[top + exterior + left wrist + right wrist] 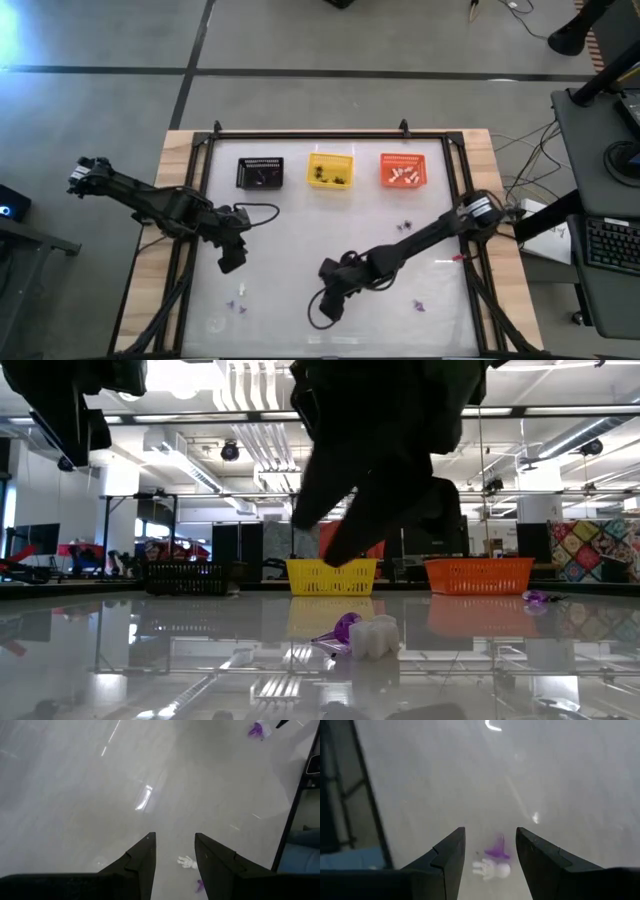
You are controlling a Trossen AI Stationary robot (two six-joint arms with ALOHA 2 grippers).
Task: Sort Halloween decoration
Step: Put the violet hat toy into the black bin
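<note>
Near the table's front edge, right gripper (487,855) hovers open and empty over a purple and a white trinket (492,868); left gripper (175,851) open, empty, above another white trinket (186,862).

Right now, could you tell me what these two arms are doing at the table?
They are sorting tiny trinkets into three baskets: black, yellow, orange. The right gripper hangs open over a purple trinket and a white one, holding nothing. The left gripper is open over another white trinket.
</note>
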